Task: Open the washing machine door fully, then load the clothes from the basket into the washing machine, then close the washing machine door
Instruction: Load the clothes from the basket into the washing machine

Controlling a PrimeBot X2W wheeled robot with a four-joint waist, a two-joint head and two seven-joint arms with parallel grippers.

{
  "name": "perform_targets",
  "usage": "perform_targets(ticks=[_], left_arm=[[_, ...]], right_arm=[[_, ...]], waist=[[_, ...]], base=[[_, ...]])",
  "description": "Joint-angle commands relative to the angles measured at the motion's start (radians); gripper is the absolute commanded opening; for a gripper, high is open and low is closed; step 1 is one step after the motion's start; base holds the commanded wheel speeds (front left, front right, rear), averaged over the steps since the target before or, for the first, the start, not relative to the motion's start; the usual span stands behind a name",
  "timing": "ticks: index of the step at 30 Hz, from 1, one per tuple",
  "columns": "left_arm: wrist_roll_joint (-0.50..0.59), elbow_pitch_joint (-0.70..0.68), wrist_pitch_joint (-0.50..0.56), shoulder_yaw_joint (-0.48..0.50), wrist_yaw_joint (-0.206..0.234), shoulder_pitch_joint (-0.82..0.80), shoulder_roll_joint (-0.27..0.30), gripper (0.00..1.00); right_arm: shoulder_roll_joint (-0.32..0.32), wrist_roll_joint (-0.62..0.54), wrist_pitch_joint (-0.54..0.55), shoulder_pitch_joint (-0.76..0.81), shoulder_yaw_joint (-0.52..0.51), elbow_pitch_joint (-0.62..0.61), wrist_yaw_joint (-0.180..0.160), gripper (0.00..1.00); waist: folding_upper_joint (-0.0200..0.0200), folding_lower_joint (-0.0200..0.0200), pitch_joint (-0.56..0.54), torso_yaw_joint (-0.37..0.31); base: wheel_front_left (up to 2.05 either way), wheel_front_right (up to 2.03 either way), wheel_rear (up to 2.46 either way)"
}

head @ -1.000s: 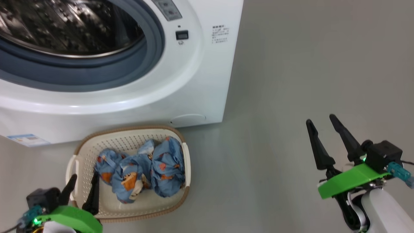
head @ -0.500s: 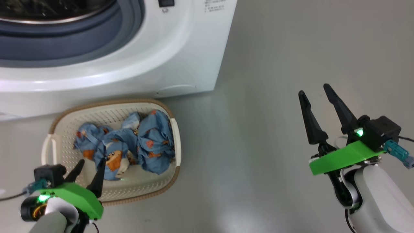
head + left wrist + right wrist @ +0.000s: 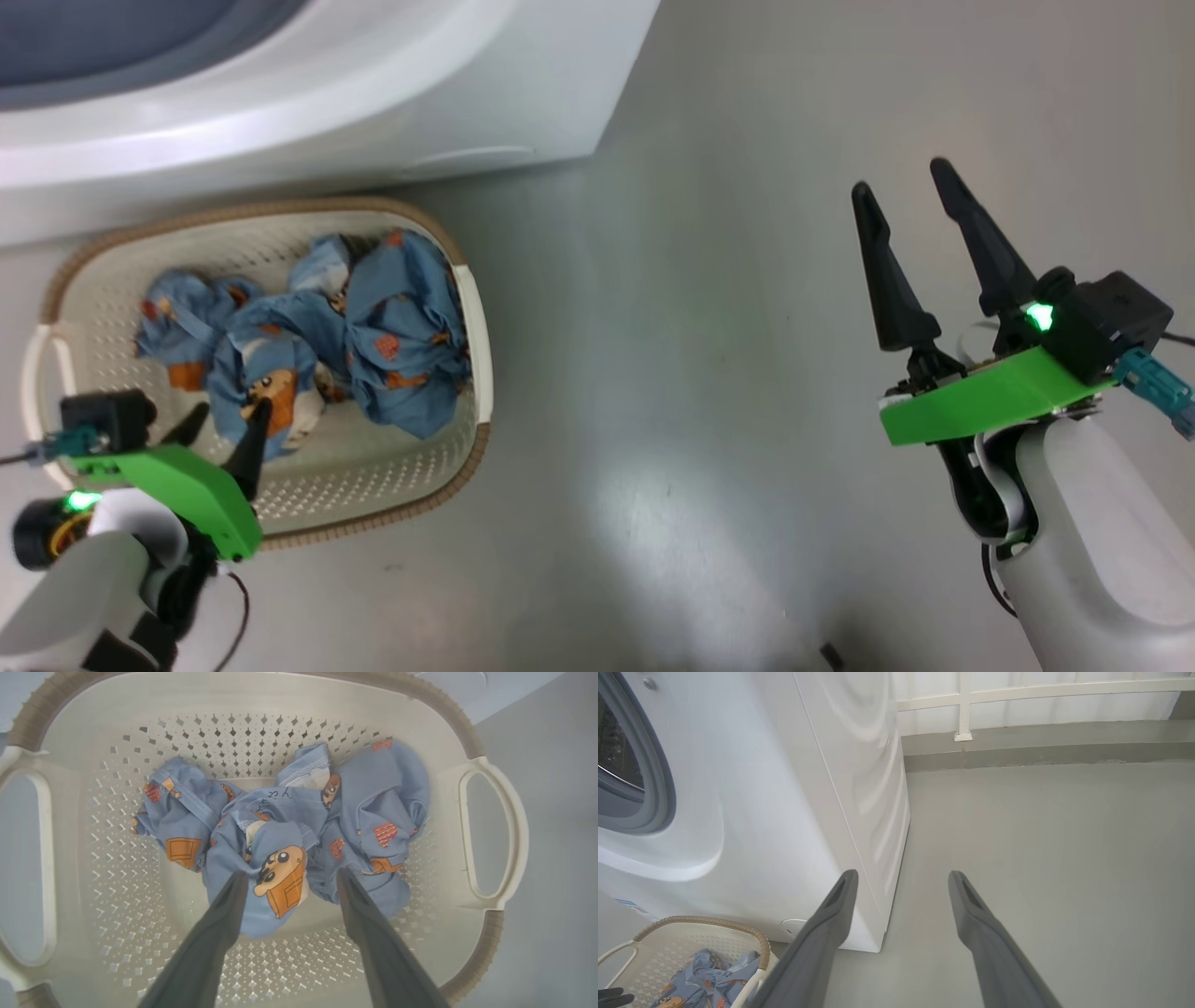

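Clothes (image 3: 280, 844) lie bunched in the basket (image 3: 117, 868) on the floor (image 3: 700, 327) by the washing machine (image 3: 420, 103); left pincer (image 3: 292, 873) points straight at them, jaws apart, empty. Right pincer (image 3: 898, 177) apart too, well off over bare floor; left one nearer

the head view looks steeply down on the basket (image 3: 471, 317) from high above its near side, the washing machine (image 3: 373, 103) just beyond it. the left wrist view faces straight into the basket from close above. the right wrist view, lower and well right of the basket, looks forward along the floor (image 3: 1041, 835); all three share the basket.
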Motion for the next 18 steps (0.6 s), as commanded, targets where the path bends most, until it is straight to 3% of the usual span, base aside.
perform_targets(ticks=[1, 18], left_arm=[[-0.014, 0.012, 0.003, 0.007, 0.001, -0.023, 0.054, 1.0], [-0.106, 0.051, 0.058, -0.111, 0.001, -0.105, 0.089, 1.0]], right_arm=[[0.003, -0.019, -0.009, 0.0, 0.018, -0.027, 0.004, 1.0], [0.02, -0.03, -0.009, -0.022, 0.043, -0.042, 0.004, 1.0]], waist=[[0.0, 0.0, 0.063, -0.015], [0.0, 0.0, 0.147, -0.047]], base=[[0.0, 0.0, 0.0], [0.0, 0.0, 0.0]])
